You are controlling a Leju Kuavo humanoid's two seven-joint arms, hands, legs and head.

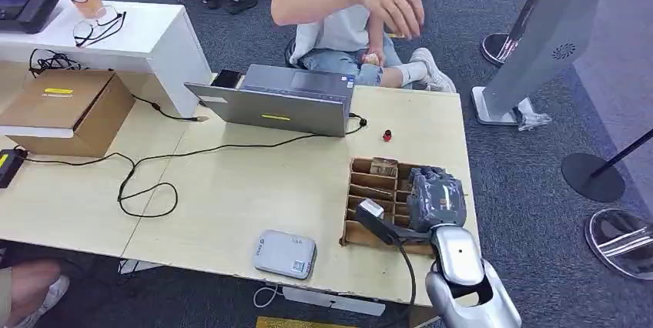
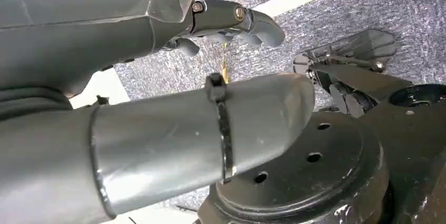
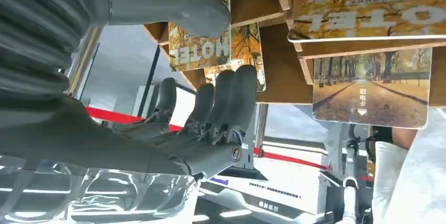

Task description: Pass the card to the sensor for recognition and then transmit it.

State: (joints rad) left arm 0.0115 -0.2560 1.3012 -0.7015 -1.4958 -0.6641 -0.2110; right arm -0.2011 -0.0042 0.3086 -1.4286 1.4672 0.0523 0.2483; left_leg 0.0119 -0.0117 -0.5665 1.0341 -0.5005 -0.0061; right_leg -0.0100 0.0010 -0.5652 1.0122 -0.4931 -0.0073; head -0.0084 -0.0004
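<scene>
High head view over table (image 1: pixel 231 189); close wrist views, right sharing card rack (image 1: pixel 381 189).

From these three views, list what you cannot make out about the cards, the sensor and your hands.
- Head view: the right hand covers part of the wooden card rack, hiding the cards beneath it.
- Right wrist view: thumb and fingers flank a hotel card; contact is unclear.
- Head view: markings on the grey sensor are too small to read.
- Left wrist view: the left hand points floorward.

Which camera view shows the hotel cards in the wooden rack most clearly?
The right wrist view: the hotel cards show their print close up, standing in the wooden rack. The head view shows the rack from above, partly under the right hand. The left wrist view faces the floor.
</scene>
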